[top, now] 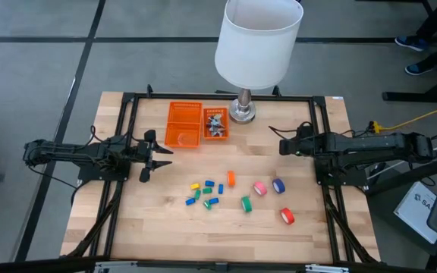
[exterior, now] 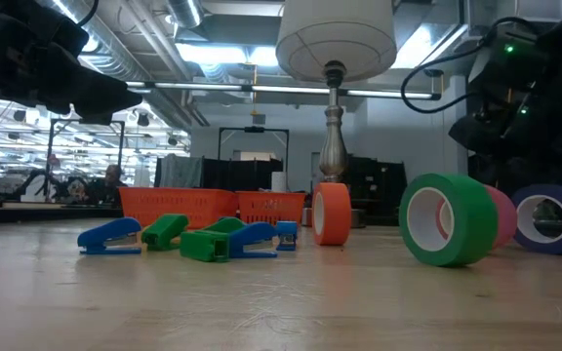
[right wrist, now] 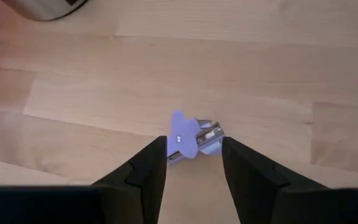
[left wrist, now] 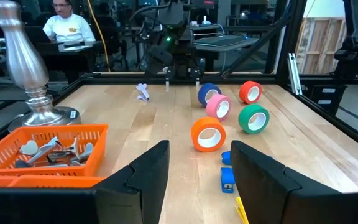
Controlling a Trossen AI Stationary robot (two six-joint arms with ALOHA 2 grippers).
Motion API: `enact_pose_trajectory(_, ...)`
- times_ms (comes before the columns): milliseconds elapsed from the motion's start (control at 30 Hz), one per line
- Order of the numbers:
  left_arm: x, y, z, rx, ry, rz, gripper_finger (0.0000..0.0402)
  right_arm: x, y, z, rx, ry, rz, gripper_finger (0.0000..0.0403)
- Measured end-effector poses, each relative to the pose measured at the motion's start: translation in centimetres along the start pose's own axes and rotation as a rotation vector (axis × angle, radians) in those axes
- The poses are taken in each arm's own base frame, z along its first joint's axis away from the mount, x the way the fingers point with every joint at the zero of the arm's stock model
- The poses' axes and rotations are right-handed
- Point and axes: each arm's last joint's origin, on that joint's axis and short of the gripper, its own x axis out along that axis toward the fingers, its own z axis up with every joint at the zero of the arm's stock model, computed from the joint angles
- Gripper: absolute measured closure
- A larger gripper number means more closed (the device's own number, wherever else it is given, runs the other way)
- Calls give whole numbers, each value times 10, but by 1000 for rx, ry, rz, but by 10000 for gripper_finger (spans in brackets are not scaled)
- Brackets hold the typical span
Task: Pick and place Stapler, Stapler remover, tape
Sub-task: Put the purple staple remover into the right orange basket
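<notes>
Lilac plastic wings on a small remover (right wrist: 191, 140) show right between the fingers of our right gripper (right wrist: 194, 158), which hangs over the back of the table near the lamp (top: 243, 112); the fingers stand partly apart with the remover in the gap, and we cannot tell whether they touch it yet. We judge the step in hand to be picking up this remover. To do it well, we should come straight down so the two fingers pass on either side of the wings, squeeze across the narrow metal body rather than the flared plastic, and lift only once the piece sits square, since it is small and light and could twist or skid on the bare wood. The orange baskets (top: 184, 125) lie beside the lamp base, one already holding a heap of such removers (left wrist: 50, 152), so the carry looks short; we should clear the basket rim before letting go. Our left gripper (top: 156, 155) waits at the left side of the table with its fingers wide and nothing between them. The tape rolls, orange (top: 231, 178), green (top: 246, 203), pink (top: 259, 188), blue (top: 278, 185) and red (top: 287, 216), stand loose in the middle of the table, with the little staplers (top: 203, 193) clustered just beside them, all well apart from the right gripper.
</notes>
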Motion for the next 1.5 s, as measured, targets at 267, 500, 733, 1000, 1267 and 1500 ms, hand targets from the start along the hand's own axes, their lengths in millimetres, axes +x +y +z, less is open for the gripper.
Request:
enact_pose_trajectory(267,0,0,0,0,0,0,233,1,1,0,2,6,0,246)
enact_pose_trajectory(500,0,0,0,0,0,0,233,7,6,-3,0,29,-4,246)
enact_pose_trajectory(733,0,0,0,0,0,0,233,13,9,-5,-9,36,-26,246)
enact_pose_trajectory(1000,0,0,0,0,0,0,233,15,10,-5,-9,37,-30,255)
enact_pose_trajectory(1267,0,0,0,0,0,0,233,18,7,1,22,41,-57,315)
enact_pose_trajectory(1500,0,0,0,0,0,0,233,20,6,5,6,47,-56,347)
